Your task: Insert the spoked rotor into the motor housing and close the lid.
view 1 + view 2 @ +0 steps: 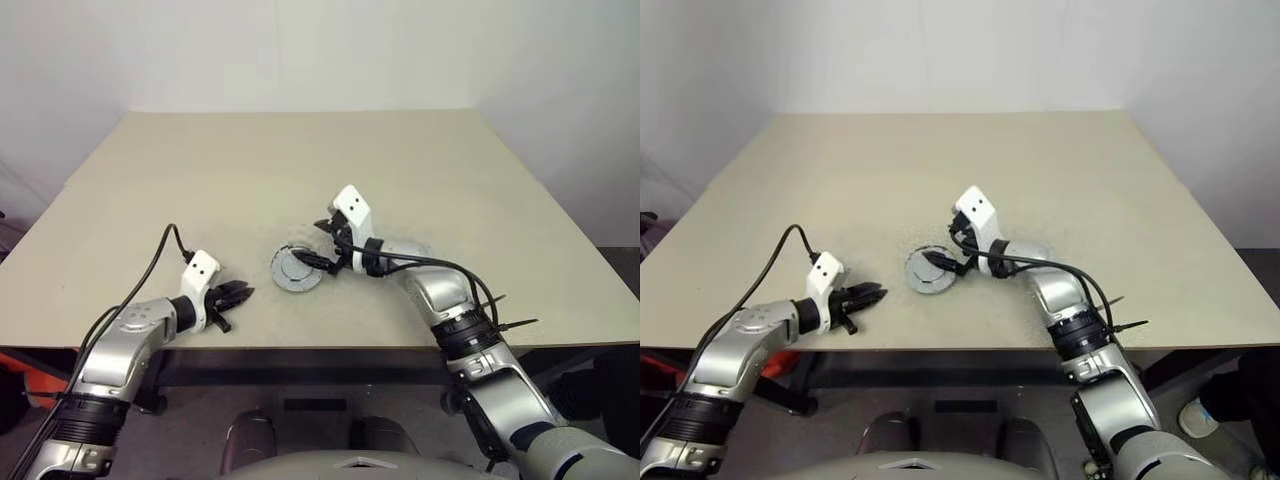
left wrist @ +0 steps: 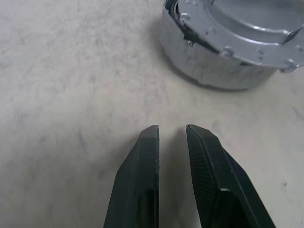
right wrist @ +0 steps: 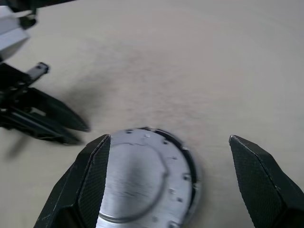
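Motor housing (image 1: 297,270) sits toward the near edge of the tabletop (image 1: 300,160), lid (image 3: 137,178) apparently on top. Right gripper (image 1: 318,262) hovers over it, jaws wide apart, holding nothing. Left gripper (image 1: 237,294) beside it, fingers nearly together, empty.

Risk: an off-centre pinch could skid the smooth metal cup across the matte beige board or cock the lid. Housing wall is dull grey, round, studded with small screws.

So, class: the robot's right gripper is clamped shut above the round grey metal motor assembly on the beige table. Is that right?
Not quite. The right gripper is wide open, its black fingers spread to either side of the round grey metal motor assembly on the beige table. The right wrist view shows it.
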You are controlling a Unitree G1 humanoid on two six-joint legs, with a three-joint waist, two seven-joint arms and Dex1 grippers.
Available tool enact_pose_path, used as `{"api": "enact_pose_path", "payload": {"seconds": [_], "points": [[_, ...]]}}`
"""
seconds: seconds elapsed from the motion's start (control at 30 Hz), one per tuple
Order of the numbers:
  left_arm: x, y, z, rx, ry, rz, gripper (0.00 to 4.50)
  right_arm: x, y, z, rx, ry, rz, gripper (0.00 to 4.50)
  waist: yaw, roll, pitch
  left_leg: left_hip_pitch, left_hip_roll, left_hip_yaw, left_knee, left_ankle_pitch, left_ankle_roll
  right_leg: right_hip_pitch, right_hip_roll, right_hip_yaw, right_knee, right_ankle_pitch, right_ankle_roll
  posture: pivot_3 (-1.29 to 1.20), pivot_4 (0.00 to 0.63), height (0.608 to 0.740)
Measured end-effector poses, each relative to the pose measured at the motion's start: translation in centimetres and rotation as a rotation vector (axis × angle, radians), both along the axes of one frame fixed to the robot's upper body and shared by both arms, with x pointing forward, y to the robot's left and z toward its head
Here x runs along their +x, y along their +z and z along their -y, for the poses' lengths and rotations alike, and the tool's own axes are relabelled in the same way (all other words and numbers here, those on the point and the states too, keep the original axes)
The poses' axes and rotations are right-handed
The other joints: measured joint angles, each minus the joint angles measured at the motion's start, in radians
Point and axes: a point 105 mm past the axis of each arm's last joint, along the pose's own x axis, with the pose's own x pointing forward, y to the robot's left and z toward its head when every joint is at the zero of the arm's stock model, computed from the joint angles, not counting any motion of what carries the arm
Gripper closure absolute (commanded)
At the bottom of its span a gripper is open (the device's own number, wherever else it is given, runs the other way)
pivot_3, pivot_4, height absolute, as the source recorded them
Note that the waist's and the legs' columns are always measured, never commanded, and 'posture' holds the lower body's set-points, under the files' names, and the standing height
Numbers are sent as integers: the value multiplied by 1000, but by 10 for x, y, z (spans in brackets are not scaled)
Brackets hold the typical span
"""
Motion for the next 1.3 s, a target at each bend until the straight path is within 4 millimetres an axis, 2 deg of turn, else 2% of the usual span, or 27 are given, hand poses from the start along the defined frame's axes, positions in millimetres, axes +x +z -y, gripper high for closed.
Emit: {"api": "enact_pose_path", "payload": {"seconds": [0.27, 0.47, 0.7, 0.8, 0.87, 1.3], "points": [[-3, 7, 4, -22, -42, -5, 3502, -12, -9, -10, -12, 61, -24, 26, 0, 0, 0, 0, 0, 0, 1, 0, 1, 0, 0, 0, 1, 0, 0, 0, 0, 740], [-2, 9, 3, -23, -45, 1, 3502, -12, -24, -13, -21, 60, -62, 26, -1, 0, 0, 0, 0, 0, 2, -1, 1, 1, 0, 0, 1, 0, 0, 0, 0, 740], [-2, 10, 3, -24, -47, 4, 3502, -8, -30, -16, -18, 60, -29, 26, -2, -1, -1, 2, 0, 0, 2, -1, 1, 2, 0, 0, 1, 0, 0, 0, 0, 740], [-2, 10, 3, -24, -46, 5, 3502, -6, -31, -16, -20, 57, -16, 678, -3, -1, -1, 2, 0, 0, 2, 0, 1, 3, 0, 0, 1, -1, 1, 0, 0, 740], [-2, 10, 3, -23, -45, 5, 3502, -6, -31, -15, -18, 56, -12, 1278, -3, -1, -1, 2, 0, 0, 3, 0, 1, 3, 0, 0, 1, -1, 2, 0, 0, 740], [-2, 9, 2, -21, -42, 5, 3502, 6, -21, -16, 62, -14, -15, 1298, -7, -1, -1, 1, 0, -1, 3, 0, 1, 2, 0, 0, 2, 0, -1, 0, 0, 740]]}}
